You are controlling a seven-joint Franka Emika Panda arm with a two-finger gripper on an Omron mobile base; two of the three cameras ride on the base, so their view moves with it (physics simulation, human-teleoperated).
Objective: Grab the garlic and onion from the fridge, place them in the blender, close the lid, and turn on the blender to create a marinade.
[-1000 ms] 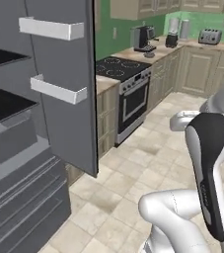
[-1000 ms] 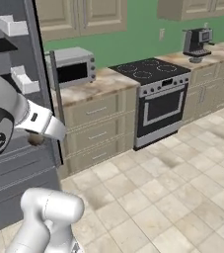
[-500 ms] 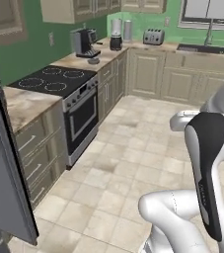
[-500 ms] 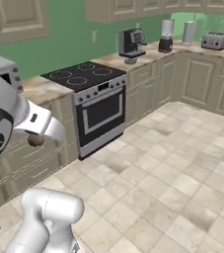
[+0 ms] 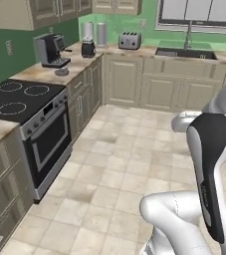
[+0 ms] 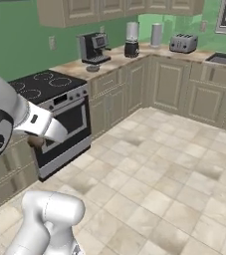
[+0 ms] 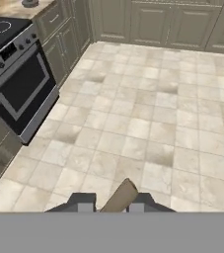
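Blender (image 5: pixel 88 40), clear jar on black base; tool (image 7: pixel 111 201) pinches a tan-brown item (image 7: pixel 119 196).

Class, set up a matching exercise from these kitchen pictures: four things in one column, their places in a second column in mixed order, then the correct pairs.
Things:
1. boxy grey-black coffee machine
2. silver toaster
3. clear-jar blender on a black base
4. small round dark grey lid

Places:
A. on the counter just left of the sink
B. flat on the counter in front of the coffee machine
C. on the counter nearest the black stovetop
D. in the counter's corner, between coffee machine and toaster

Pairs: 1-C, 2-A, 3-D, 4-B
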